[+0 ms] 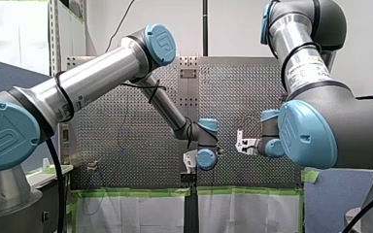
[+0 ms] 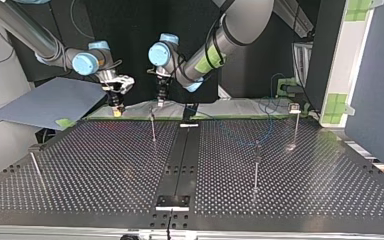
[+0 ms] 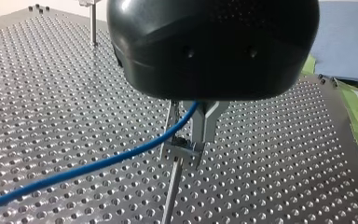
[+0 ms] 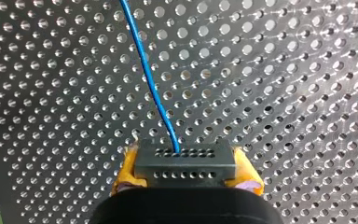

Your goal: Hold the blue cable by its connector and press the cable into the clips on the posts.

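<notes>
In the right wrist view my right gripper (image 4: 185, 176) is shut on a black connector (image 4: 184, 161), its yellow pads (image 4: 126, 173) at both ends. The blue cable (image 4: 147, 79) leaves the connector and runs ahead over the perforated plate. In the left wrist view my left gripper (image 3: 182, 151) has its metal fingers (image 3: 206, 122) shut around the blue cable (image 3: 98, 163), right above the clip (image 3: 182, 147) on a thin post (image 3: 170, 196). In the top view my left gripper (image 2: 160, 100) hangs over that post (image 2: 153, 127), and my right gripper (image 2: 116, 106) is beside it, toward the view's left.
More thin posts stand on the perforated table (image 2: 105, 170): one at the top view's left (image 2: 35, 167), one mid-right (image 2: 256, 167), one far right (image 2: 295, 125). A blue sheet (image 2: 50, 102) lies past the table's far left corner. Green tape lines the far edge.
</notes>
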